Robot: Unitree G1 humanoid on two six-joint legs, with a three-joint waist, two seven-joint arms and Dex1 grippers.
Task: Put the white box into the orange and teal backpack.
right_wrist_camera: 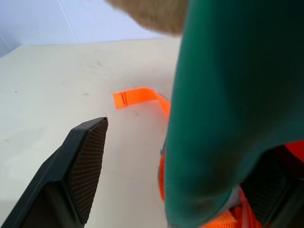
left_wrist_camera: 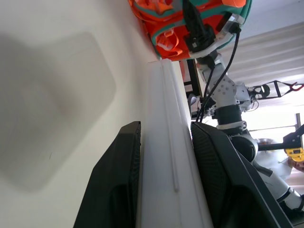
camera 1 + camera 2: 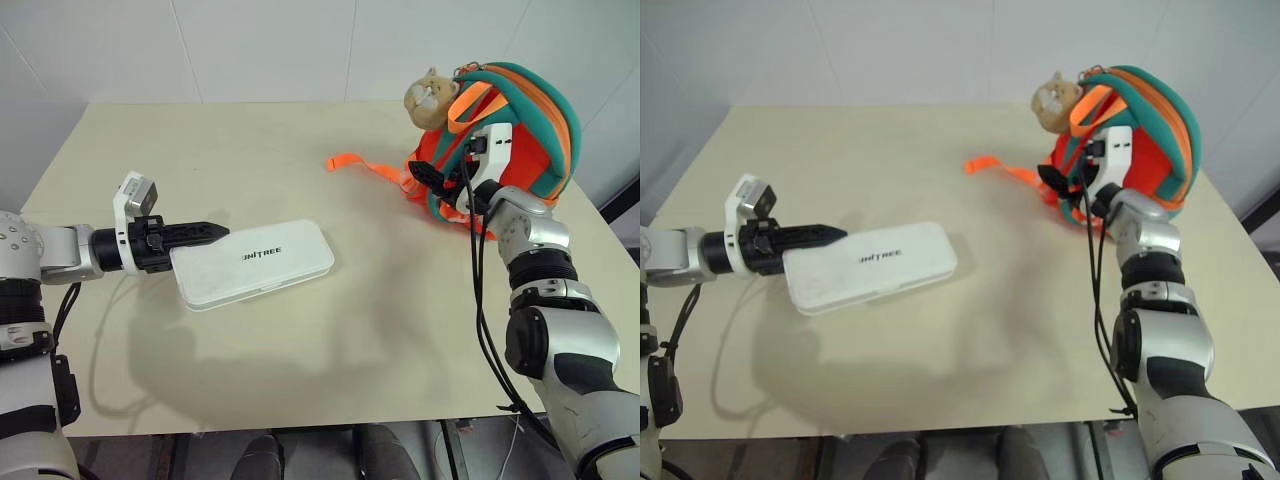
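My left gripper (image 3: 205, 233) clamps one end of the flat white hard-plastic box (image 3: 255, 263) edgewise, while my right gripper (image 3: 428, 176), spread wide, straddles a teal strap of the bright orange and teal backpack (image 3: 520, 120).

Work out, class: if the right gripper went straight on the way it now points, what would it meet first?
Most likely the backpack. The right gripper, open, is already at its front, and the wrist view has a teal strap between the fingers. Whether it touches yet is unclear.
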